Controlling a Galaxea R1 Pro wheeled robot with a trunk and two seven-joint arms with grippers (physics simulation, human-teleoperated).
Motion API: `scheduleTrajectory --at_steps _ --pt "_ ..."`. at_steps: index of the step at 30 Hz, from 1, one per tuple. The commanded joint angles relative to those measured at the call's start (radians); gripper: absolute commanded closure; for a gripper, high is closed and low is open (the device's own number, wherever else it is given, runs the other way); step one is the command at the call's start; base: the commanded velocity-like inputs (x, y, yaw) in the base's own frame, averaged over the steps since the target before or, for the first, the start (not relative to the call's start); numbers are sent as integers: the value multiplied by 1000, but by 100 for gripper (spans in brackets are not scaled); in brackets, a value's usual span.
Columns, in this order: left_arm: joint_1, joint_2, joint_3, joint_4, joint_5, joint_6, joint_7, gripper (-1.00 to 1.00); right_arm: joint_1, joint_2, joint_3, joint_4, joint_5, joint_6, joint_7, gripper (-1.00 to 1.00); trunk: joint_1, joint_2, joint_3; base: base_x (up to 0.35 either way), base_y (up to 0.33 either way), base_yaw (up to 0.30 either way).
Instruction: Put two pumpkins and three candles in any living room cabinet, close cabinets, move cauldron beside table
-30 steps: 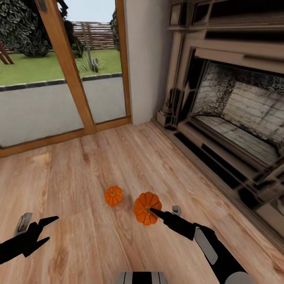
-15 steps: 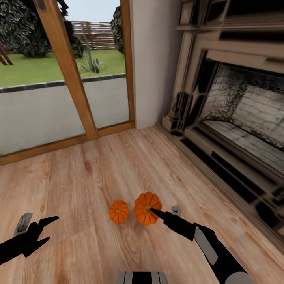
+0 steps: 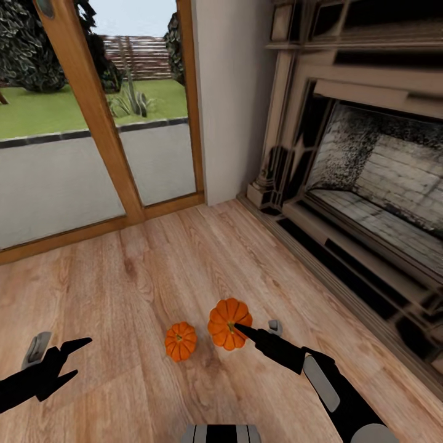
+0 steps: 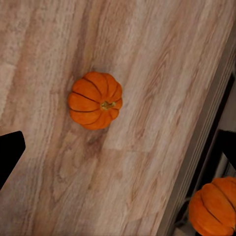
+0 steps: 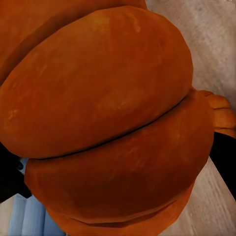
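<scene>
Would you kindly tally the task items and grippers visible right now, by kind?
Pumpkins: 2, the held pumpkin and the floor pumpkin
Grippers: 2, the left gripper and the right gripper
Candles: 0 visible
Total: 4

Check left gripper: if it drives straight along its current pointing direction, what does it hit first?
Likely the smaller pumpkin on the wood floor: it sits near the middle of the left wrist view, with nothing in between. The left gripper is open. Depth is unclear, so it may pass just beside it.
</scene>
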Motion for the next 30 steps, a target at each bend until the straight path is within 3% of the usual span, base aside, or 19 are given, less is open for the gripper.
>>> scheduleTrajectory --at_steps 1,5,8,11,14,18,20,21,24,30 --pt "-1 0 -1 0 9 3 10 -100 0 -1 2 -4 -10 8 -1 100 0 0 -1 1 0 -5" --pt "-23 0 -23 14 -9 0 12 -100 0 -2 3 -14 -11 13 26 100 0 0 -1 0 0 -2" --pt "-90 -6 -81 102 -55 -5 6 -100 1 -8 3 -32 -10 18 49 100 0 0 -1 0 0 0" --pt "-164 -9 -145 191 -104 -20 -56 -100 3 -16 5 -56 -9 26 55 100 0 0 -1 0 0 0" --pt "-232 -6 -191 305 -224 -91 -174 -100 5 -18 5 -89 -6 46 57 100 0 0 -1 0 0 0" --pt "-307 -18 -207 469 -448 -189 -415 -100 6 -26 5 -148 -5 80 57 100 0 0 -1 0 0 0" --pt "-338 -37 -209 533 -533 -231 -481 -100 6 -31 6 -174 -5 101 57 100 0 0 -1 0 0 0" --pt "-351 -45 -210 557 -560 -250 -499 -100 6 -32 6 -187 -5 113 57 100 0 0 -1 0 0 0" --pt "-370 -64 -210 593 -596 -295 -523 -100 6 -34 7 -222 2 154 57 100 0 0 -1 0 0 0" --pt "-376 -77 -211 606 -608 -317 -534 -100 6 -34 7 -225 -3 173 57 100 0 0 -1 0 0 0"
